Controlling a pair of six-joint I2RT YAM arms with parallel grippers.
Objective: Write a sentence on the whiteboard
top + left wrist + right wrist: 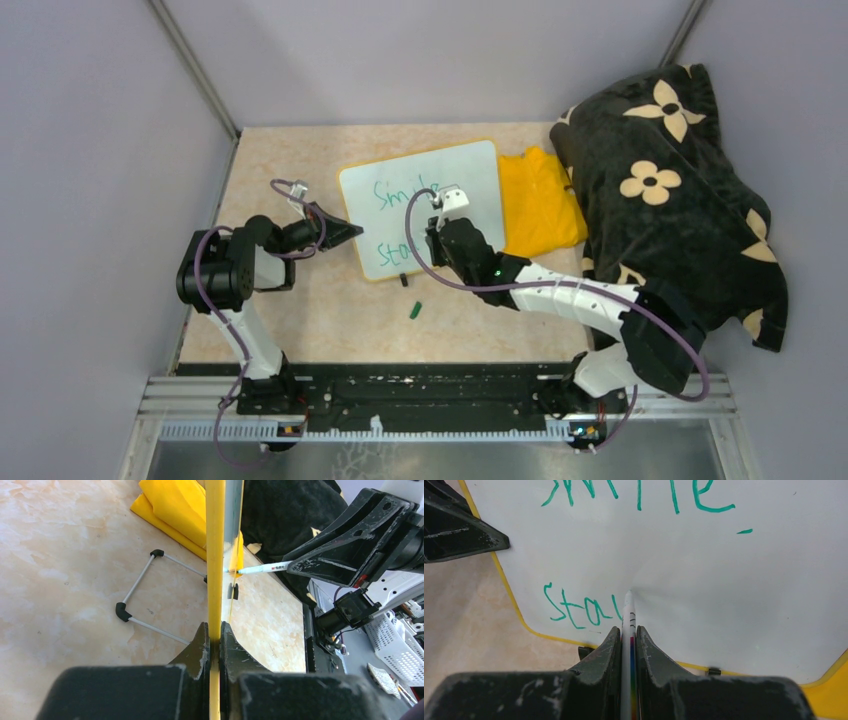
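Whiteboard [480,175] stands mid-table, tilted back on its wire stand [145,595], with a yellow cloth [540,200] just to its right. We hold its left edge with the left gripper [215,630], jaws closed on the yellow frame, and we judge that this grip braces the board so the pen's push cannot tip or slide it. Our right gripper [628,632] is closed on the marker [628,605], which lies along the jaws so its tip meets the white face head-on. The tip touches the board at the end of the sentence [579,607], where the lower line reads "sta" with another letter begun; "Smile" sits above. A green cap [415,310] lies on the table [300,300] near the board, apart from both arms.
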